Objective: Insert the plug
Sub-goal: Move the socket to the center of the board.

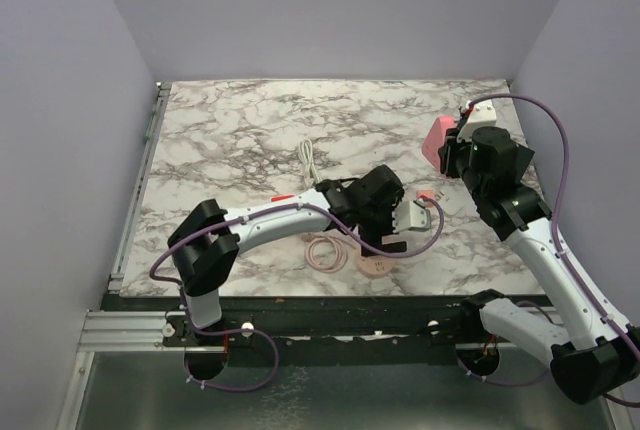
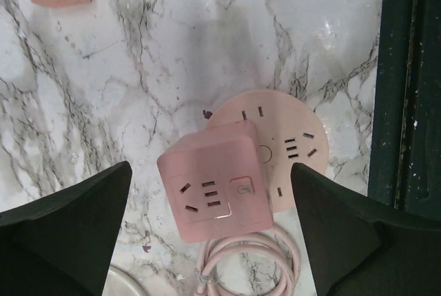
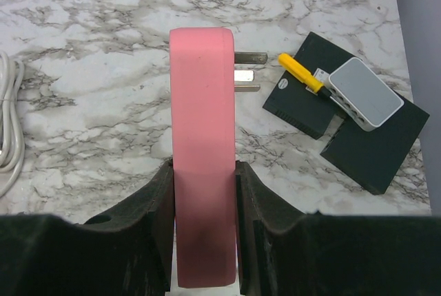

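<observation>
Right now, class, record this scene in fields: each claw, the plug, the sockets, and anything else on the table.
right claw: shut on pink plug, prongs bare
left claw: open, hovering over pink cube socket
round socket: partly hidden behind the cube
cord: coiled by cube
white cable: on marble table
plug inserted: no
</observation>
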{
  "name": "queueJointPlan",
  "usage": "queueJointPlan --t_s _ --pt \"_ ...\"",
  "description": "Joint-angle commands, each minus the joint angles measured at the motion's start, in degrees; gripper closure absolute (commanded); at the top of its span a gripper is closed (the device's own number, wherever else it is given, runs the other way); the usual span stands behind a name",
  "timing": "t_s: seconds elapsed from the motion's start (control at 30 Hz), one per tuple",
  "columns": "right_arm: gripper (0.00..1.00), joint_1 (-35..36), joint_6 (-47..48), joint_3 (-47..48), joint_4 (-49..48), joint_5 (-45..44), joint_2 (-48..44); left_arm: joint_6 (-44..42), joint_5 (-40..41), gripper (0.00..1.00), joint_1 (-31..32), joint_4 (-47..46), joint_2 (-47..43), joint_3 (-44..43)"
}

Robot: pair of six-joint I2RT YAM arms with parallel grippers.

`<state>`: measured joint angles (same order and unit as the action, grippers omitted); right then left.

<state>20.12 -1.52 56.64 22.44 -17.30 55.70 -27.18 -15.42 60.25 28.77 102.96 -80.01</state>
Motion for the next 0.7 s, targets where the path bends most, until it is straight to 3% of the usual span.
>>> queueJointPlan --t_s 0.0,0.27,0.43,0.67 --pt "0.99 -0.34 -0.50 0.88 -1.07 1.13 -1.51 -6.33 5.44 0.01 3.06 -1.20 -5.39 3.15" --pt "0.99 -0.34 -0.61 1.75 0.15 1.73 -1.65 0.76 9.14 0.01 1.89 -1.70 -7.47 4.66" --pt "0.99 -0.34 -0.68 2.11 0.62 2.20 -1.83 12.26 6.84 0.01 -1.97 -2.77 -5.77 2.78" --pt "0.99 -0.35 -1.07 2.25 1.03 3.54 -2.09 16.05 -1.76 0.01 -2.38 -3.12 -3.25 2.73"
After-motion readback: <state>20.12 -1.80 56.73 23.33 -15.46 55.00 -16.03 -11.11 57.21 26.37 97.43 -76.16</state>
